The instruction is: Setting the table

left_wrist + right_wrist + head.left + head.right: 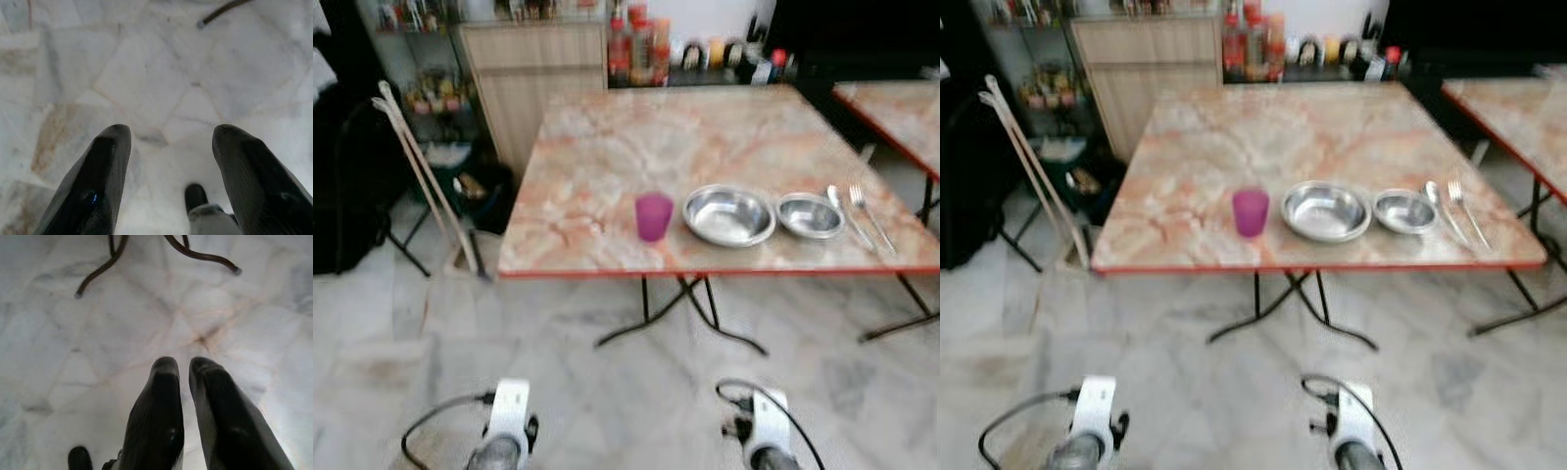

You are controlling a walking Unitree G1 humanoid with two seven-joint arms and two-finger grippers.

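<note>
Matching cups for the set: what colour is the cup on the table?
The cup is magenta-purple, clearest in the left eye view.

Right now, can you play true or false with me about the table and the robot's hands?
1. The purple cup stands left of the big metal bowl. True.
2. The fork lies inside the small metal bowl. False: it lies on the table, right of that bowl, beside the spoon.
3. The left hand is open above the floor. True.
4. The right hand holds the cup. False: it holds nothing, fingers nearly together.
5. The cup lies tipped over. False: it stands upright.
</note>
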